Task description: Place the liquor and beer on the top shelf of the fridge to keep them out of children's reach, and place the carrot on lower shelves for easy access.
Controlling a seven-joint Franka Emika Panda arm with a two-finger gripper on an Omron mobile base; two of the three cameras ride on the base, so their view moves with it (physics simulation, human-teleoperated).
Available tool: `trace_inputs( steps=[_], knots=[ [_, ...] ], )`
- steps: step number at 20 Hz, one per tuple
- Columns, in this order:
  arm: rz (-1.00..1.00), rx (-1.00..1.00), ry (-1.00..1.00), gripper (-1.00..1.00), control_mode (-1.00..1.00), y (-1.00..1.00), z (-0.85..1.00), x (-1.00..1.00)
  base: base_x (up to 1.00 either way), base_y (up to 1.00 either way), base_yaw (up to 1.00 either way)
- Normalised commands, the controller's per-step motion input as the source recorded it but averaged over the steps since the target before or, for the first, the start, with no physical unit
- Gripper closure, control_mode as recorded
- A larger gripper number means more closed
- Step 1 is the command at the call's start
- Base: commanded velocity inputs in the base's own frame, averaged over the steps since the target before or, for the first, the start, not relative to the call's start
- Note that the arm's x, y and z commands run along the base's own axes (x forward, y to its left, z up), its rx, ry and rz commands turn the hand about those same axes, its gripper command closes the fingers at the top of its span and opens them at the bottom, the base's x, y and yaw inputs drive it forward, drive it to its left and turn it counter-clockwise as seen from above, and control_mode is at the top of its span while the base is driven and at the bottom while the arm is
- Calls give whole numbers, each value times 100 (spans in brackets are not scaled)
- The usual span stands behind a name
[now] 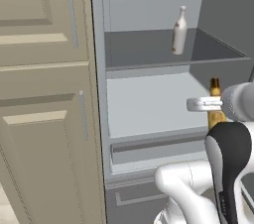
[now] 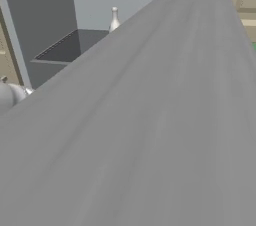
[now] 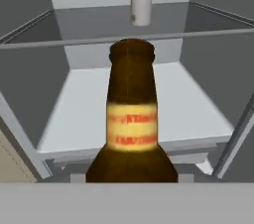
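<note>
The fridge point(image 1: 98, 84) stands open. On its dark top shelf point(image 1: 144, 49) the pale liquor bottle point(image 1: 179, 30) is upright, toward the right; its neck point(image 2: 114, 19) and its base point(image 3: 141, 0) also show. My gripper point(image 1: 213, 104) is shut on the amber beer bottle point(image 1: 215, 87), held upright in front of the fridge's right side, above the pale lower shelf point(image 1: 149, 104) and below the top shelf's edge. Close up in the hand view, the beer point(image 3: 132, 119) is between my fingertips. The carrot is out of view.
Beige panelled cabinets point(image 1: 44, 94) flank the fridge on the left. A large flat grey slab point(image 2: 150, 130), probably the fridge door, blocks most of the right base view. A grey drawer front point(image 1: 149, 151) runs below the lower shelf.
</note>
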Motion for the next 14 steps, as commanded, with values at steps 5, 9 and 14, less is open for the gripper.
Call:
trace_inputs(
  steps=[5,9,14],
  knots=[
    [0,0,-51,100,-100,0,10,-3,0,0,0],
    [0,0,-50,100,-100,0,42,0,0,0,0],
    [0,0,-47,100,-100,8,30,0,0,0,0]
  ],
)
